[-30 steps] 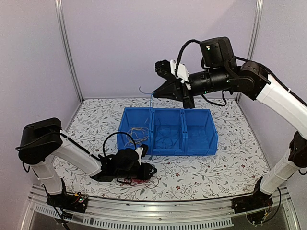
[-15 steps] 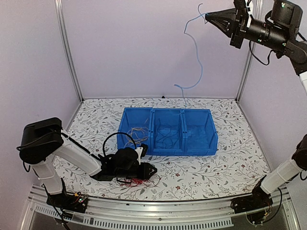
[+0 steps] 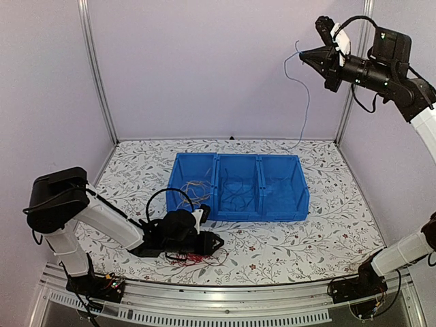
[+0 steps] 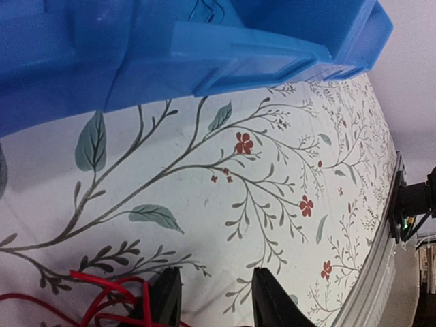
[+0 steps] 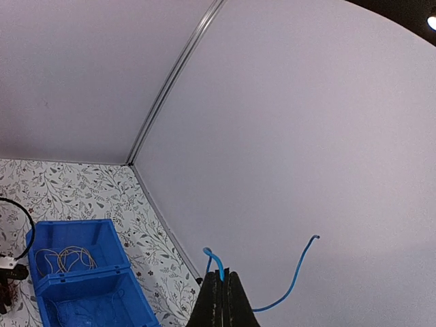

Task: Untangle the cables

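Note:
My right gripper (image 3: 303,54) is raised high at the back right and is shut on a thin blue cable (image 3: 304,102) that hangs down toward the table's back edge. In the right wrist view the blue cable (image 5: 294,278) is pinched between the closed fingers (image 5: 221,286). My left gripper (image 3: 212,242) lies low on the table in front of the blue bin, open, beside a small pile of red cables (image 3: 184,257). In the left wrist view its jaws stand apart, with red cables (image 4: 102,293) at the left finger (image 4: 163,303). Tan cables (image 3: 194,192) lie in the bin's left compartment; dark ones (image 3: 237,194) lie in the middle.
A blue bin with three compartments (image 3: 261,212) sits mid-table; it also shows in the left wrist view (image 4: 204,54) and the right wrist view (image 5: 68,231). Purple walls and metal corner posts (image 3: 95,68) enclose the floral table (image 3: 327,238).
My right gripper has lifted the blue cable from over the bin up to the top right, then swung slightly lower and left. The hanging cable has moved right. The left arm is still.

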